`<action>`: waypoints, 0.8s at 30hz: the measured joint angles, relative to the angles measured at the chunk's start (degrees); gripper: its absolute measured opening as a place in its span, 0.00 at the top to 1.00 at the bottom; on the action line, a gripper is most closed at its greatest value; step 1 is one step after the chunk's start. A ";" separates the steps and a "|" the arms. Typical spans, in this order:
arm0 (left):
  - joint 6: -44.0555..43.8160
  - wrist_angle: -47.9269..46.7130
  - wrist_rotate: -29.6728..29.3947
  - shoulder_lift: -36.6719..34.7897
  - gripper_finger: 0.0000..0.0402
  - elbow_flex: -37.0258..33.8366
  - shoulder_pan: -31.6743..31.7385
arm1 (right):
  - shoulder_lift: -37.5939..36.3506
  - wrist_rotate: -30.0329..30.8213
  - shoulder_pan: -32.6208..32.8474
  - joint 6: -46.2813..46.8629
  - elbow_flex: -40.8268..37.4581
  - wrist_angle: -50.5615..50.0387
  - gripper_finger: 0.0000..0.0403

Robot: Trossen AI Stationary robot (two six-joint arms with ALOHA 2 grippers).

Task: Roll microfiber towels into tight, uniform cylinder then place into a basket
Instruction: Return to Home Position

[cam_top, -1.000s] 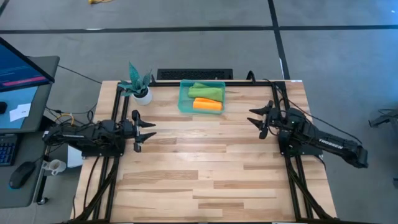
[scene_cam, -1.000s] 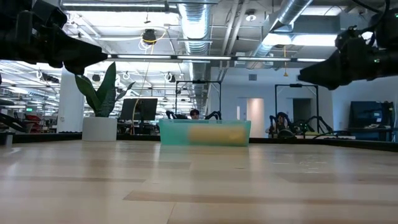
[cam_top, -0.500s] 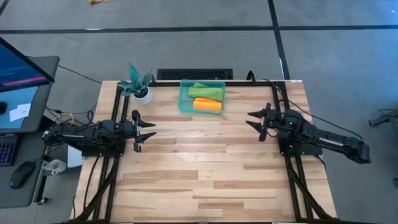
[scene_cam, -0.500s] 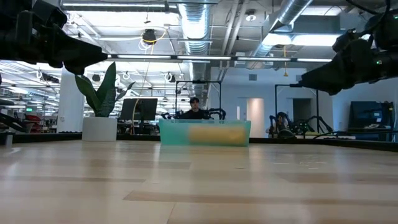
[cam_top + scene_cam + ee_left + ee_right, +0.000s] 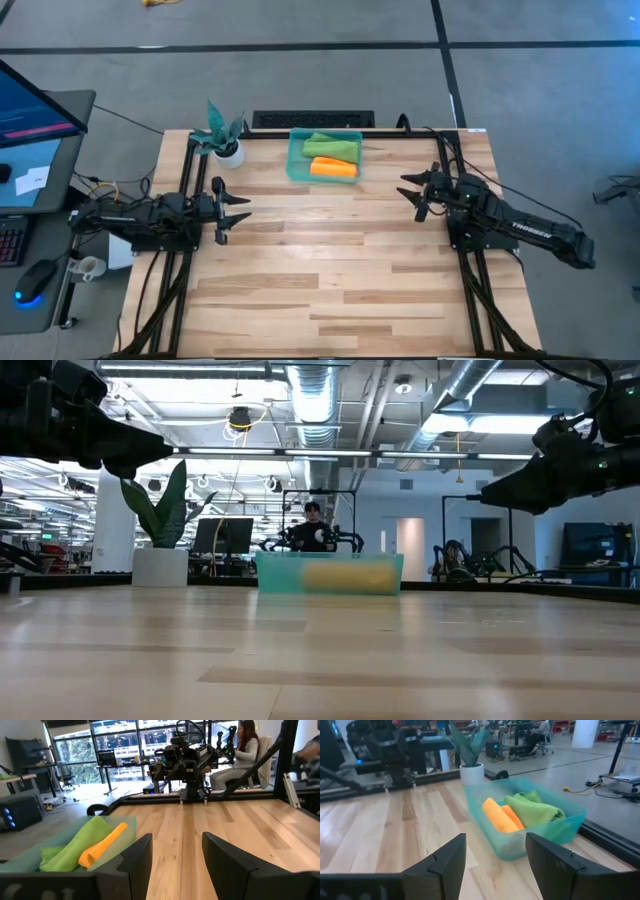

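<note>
The teal basket (image 5: 294,160) stands at the table's far edge, near the middle. In it lie two microfiber towels side by side: a lime green one (image 5: 330,146) on the far side and an orange one (image 5: 333,168), rolled into a cylinder, on the near side. My left gripper (image 5: 243,210) hovers open and level over the table's left side, pointing toward the right. My right gripper (image 5: 408,196) hovers open over the right side, pointing left and slightly toward the basket (image 5: 570,822). Both are well clear of the basket.
A small white pot with a teal plant (image 5: 228,150) stands at the far left corner, left of the basket. The bare wooden tabletop (image 5: 330,260) stretches between the arms and toward the near edge. A person (image 5: 312,535) stands in the room behind the table.
My right gripper has tipped its fingers slightly downward while staying in place.
</note>
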 joint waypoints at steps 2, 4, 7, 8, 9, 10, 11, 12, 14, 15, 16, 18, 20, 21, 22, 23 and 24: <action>0.88 0.00 0.00 0.00 0.59 0.00 0.00 | -0.60 -0.08 -0.53 1.29 0.00 0.03 0.44; 0.89 0.00 0.00 0.00 0.59 0.00 0.00 | -1.33 -0.19 -0.83 2.47 0.00 0.02 0.44; 0.92 -0.02 0.00 0.00 0.59 0.00 0.00 | -2.80 -0.37 -0.52 2.90 0.00 0.04 0.44; 0.92 -0.01 0.00 0.00 0.59 0.00 0.00 | -3.33 -0.37 -0.19 3.16 0.00 0.02 0.44; 0.90 0.00 0.00 0.00 0.59 0.00 0.00 | -3.90 -0.37 0.24 3.39 0.00 0.02 0.44; 0.67 0.00 0.00 0.00 0.59 0.00 0.00 | -4.43 -0.37 0.77 3.54 0.00 0.06 0.44; 0.58 -0.02 0.00 0.00 0.59 0.00 0.00 | -4.99 -0.37 1.38 3.73 0.00 0.04 0.44; 0.59 -0.02 0.00 0.00 0.59 0.00 0.00 | -5.69 -0.40 1.99 3.77 0.00 0.05 0.44; 0.75 -0.02 0.00 0.00 0.59 0.00 0.01 | -7.27 -0.40 3.40 3.79 0.00 0.81 0.44; 0.76 -0.02 0.00 0.00 0.59 0.00 0.00 | -8.24 -0.40 4.23 3.79 0.00 1.71 0.44; 0.70 -0.02 0.00 0.00 0.59 0.00 0.00 | -9.27 -0.40 5.07 3.63 0.00 2.86 0.44; 0.29 -0.02 0.00 0.00 0.59 0.00 0.00 | -10.90 -0.41 6.66 1.90 0.00 4.67 0.44; 0.33 -0.02 0.02 0.00 0.59 0.00 0.00 | -10.74 -0.33 7.90 0.28 0.00 5.57 0.44; 0.53 -0.02 0.02 0.00 0.59 0.00 0.01 | -10.74 -0.15 8.34 -0.22 0.00 5.69 0.44; 0.72 -0.02 0.02 0.00 0.59 0.00 0.01 | -10.75 -0.18 8.49 -0.42 0.00 5.21 0.44; 0.72 -0.04 0.02 0.00 0.59 0.00 0.01 | -10.75 -0.15 8.57 -0.28 0.00 3.95 0.44; 0.61 -0.04 0.02 0.00 0.59 0.00 0.02 | -10.73 -0.16 8.71 0.15 0.00 2.56 0.44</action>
